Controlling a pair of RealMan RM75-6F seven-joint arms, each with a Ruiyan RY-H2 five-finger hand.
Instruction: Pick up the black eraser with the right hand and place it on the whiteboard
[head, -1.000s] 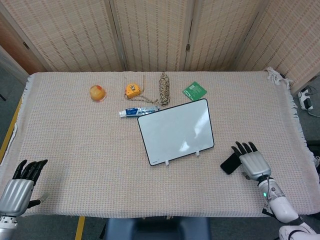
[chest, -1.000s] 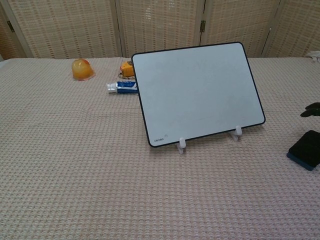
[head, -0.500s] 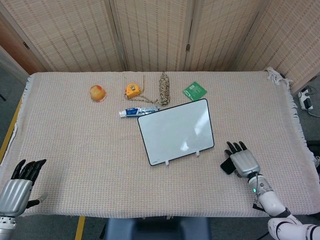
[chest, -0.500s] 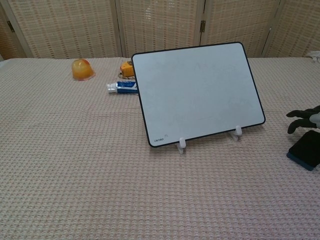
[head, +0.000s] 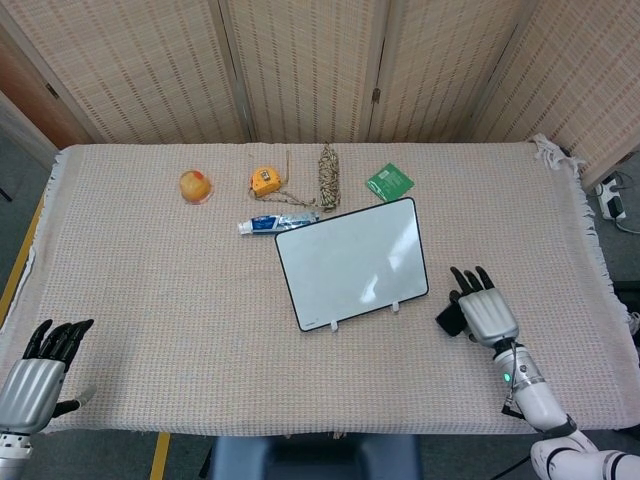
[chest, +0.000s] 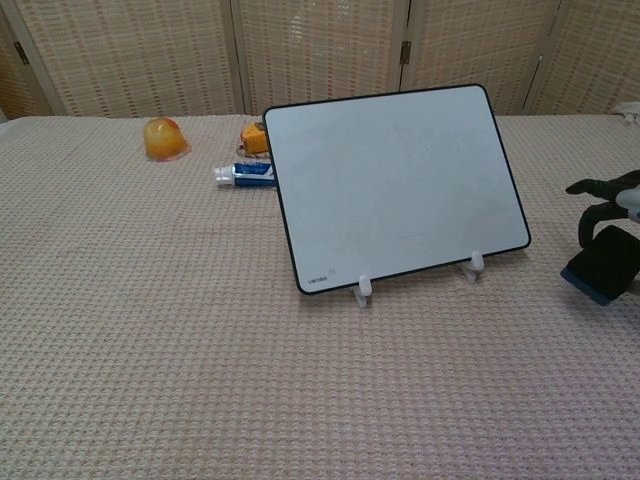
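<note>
The black eraser (chest: 603, 265) sits tilted just off the whiteboard's right corner, its blue underside showing at the lower edge. My right hand (head: 483, 310) covers it from above and grips it, its dark fingers (chest: 596, 188) reaching over the eraser's top. From the head view only the eraser's left end (head: 448, 320) pokes out from under the hand. The whiteboard (head: 351, 262) leans on its small white feet in the middle of the table. My left hand (head: 40, 372) hovers at the near left corner, fingers stretched out and holding nothing.
Behind the whiteboard lie a toothpaste tube (head: 277, 222), a yellow tape measure (head: 264, 180), a bundle of twine (head: 328, 176), a green packet (head: 389, 182) and an orange cup-shaped thing (head: 196, 186). The table's front edge (head: 300, 432) runs close below both hands.
My right hand has moved left toward the whiteboard and closed over the eraser. The eraser has shifted left with it and tipped up. The left hand has stayed put.
</note>
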